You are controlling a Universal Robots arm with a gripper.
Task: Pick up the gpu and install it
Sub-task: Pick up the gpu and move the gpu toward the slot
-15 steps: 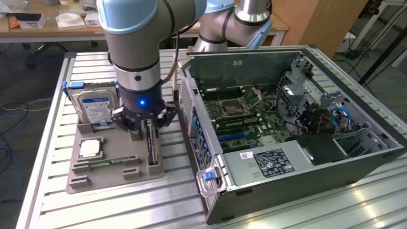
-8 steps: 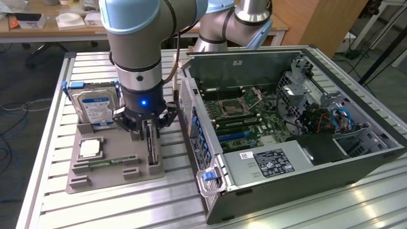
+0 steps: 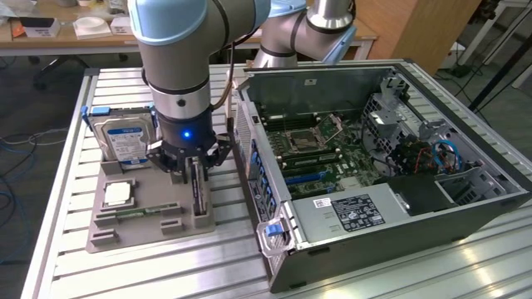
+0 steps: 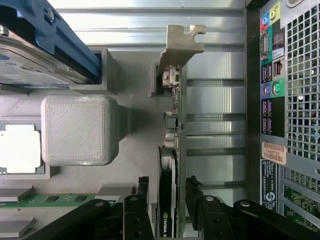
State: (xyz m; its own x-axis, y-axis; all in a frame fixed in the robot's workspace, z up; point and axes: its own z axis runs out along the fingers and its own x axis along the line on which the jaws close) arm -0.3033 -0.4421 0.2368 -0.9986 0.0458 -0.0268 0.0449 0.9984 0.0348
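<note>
Straddling the gpu (image 4: 169, 155) with gripper (image 4: 167, 186) jaws apart, one on either face, gpu upright on edge in gray holder (image 4: 135, 125)

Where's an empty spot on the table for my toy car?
The bare table between the gray tray and the table's near edge is free, and so is the strip behind the hard drive. It's crowded where the gripper straddles the gpu beside the computer case.
</note>
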